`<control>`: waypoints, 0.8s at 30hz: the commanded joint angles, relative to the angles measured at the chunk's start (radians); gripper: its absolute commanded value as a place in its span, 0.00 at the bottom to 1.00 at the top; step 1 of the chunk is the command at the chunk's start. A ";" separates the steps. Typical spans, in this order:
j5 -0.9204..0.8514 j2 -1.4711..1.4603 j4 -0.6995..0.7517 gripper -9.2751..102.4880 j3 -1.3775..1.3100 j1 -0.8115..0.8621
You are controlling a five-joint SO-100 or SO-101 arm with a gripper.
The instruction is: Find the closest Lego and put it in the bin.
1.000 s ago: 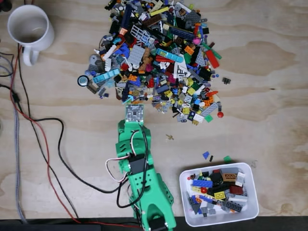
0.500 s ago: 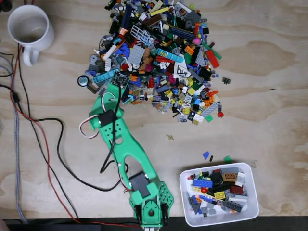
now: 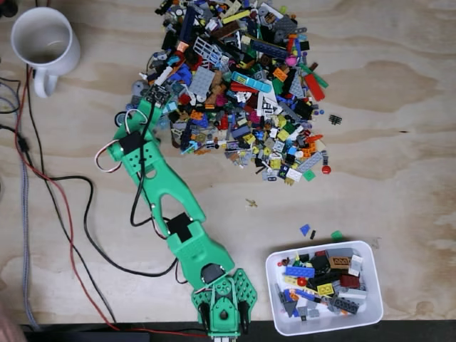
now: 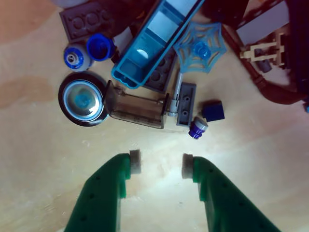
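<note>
Green arm outstretched — claw (image 4: 160,165) agape, empty

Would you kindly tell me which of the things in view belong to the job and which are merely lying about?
Belonging to the job:
- claw, open
- Lego pile
- bin, holding pieces already

Lying about:
- white mug
- loose cables
- wooden table

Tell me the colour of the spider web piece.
Clear light blue, the spider web piece; best in the wrist view.
</note>
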 commanded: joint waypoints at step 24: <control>-0.029 -0.110 -0.087 0.08 -0.152 0.044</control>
